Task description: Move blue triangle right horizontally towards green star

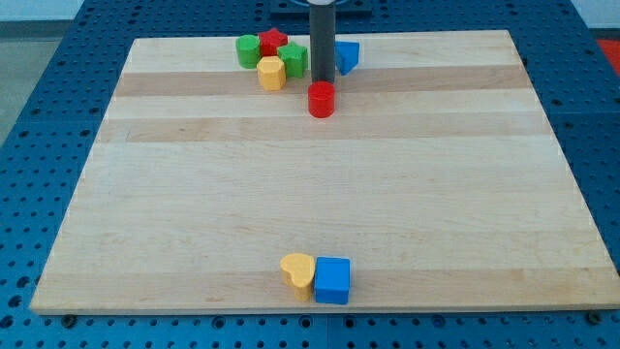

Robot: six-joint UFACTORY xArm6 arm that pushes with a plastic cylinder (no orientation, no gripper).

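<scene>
The blue triangle (347,56) lies near the view's top, just right of my rod. The green star (294,58) lies just left of the rod. My tip (322,78) stands between the two, slightly below them in the view. It is right behind a red cylinder (321,99). The rod hides the blue triangle's left edge. I cannot tell whether the tip touches either block.
A green block (248,49), a red star (272,41) and a yellow block (272,72) cluster left of the green star. A yellow heart (297,273) and a blue cube (331,279) sit together near the board's bottom edge.
</scene>
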